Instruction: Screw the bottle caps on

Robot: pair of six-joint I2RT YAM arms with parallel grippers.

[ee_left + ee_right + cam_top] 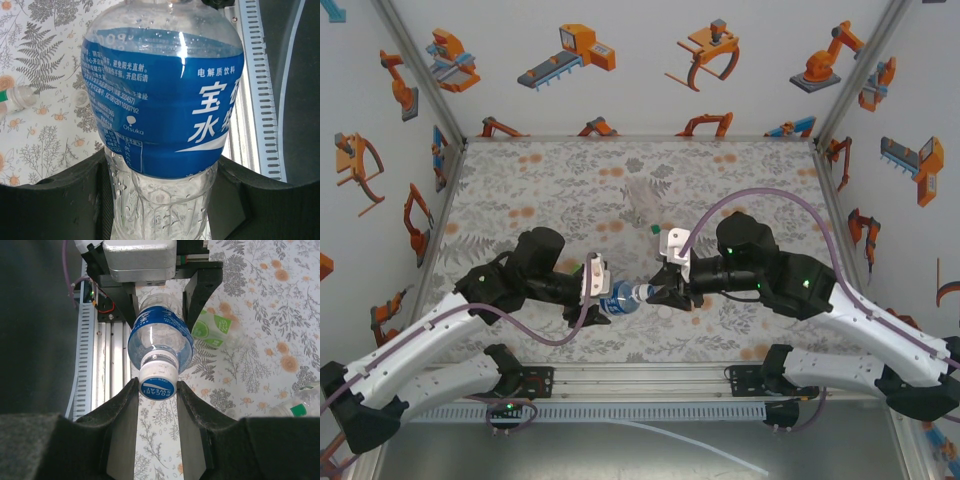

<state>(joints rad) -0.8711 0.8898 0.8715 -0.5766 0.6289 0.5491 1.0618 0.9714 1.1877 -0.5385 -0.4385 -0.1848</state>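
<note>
A see-through bottle with a blue label (165, 100) is tilted, its cap end higher, above the table's near middle. My left gripper (162, 200) is shut on its clear lower body, one dark finger on each side. The whitish cap with a blue top (158, 382) sits on the bottle's neck, and my right gripper (158, 390) is shut on it, its two pads pressed against the cap's sides. From above, the left gripper (603, 295), the bottle (622, 301), the cap (642, 292) and the right gripper (654, 293) meet in one line.
A bottle with a green label (212, 329) lies on the floral cloth just beyond my left gripper. A clear bottle (641, 203) with a green label (651, 229) lies further back. The slotted metal rail (107, 355) runs along the table's near edge.
</note>
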